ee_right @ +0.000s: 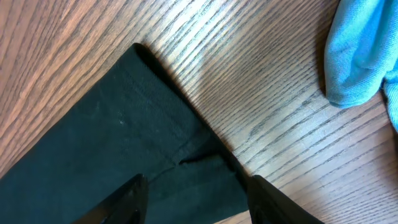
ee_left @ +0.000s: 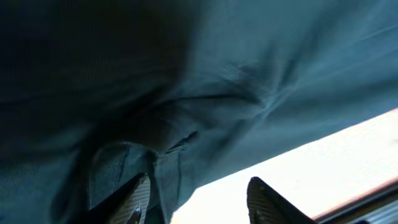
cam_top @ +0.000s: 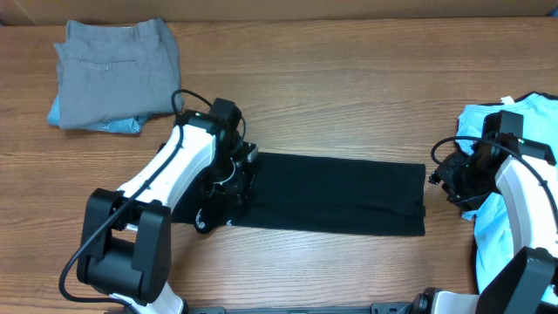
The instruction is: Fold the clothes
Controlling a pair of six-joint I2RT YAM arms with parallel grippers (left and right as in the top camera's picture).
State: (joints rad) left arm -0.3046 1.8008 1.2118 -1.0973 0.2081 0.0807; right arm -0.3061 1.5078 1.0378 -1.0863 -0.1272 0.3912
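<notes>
We see the wooden table (cam_top: 349, 96) carrying the work. Across its middle the black T-shirt (cam_top: 340, 196) lies as a long flat band running left to right. No sleeves stick out, so we judge its sides are turned in and the first fold is done. The band is not yet folded end to end into a compact pile, so about half of this garment's work is left. At the right edge the light blue T-shirt (cam_top: 475, 122) lies rumpled and partly under the right arm (cam_top: 523, 187). It looks wholly still to do. At the far left the grey trousers (cam_top: 113, 70) sit folded, well apart from both shirts.

The left gripper (cam_top: 228, 179) sits low on the left end of the black band. In the wrist view its fingers (ee_left: 134, 199) stand apart, with fabric bunched just above and beside them, clamped on nothing. The right gripper (cam_top: 443, 179) is at the band's right end, between the black shirt and the blue one. Its fingers (ee_right: 127, 196) are likewise apart, hovering over the black shirt's corner and holding nothing.
</notes>
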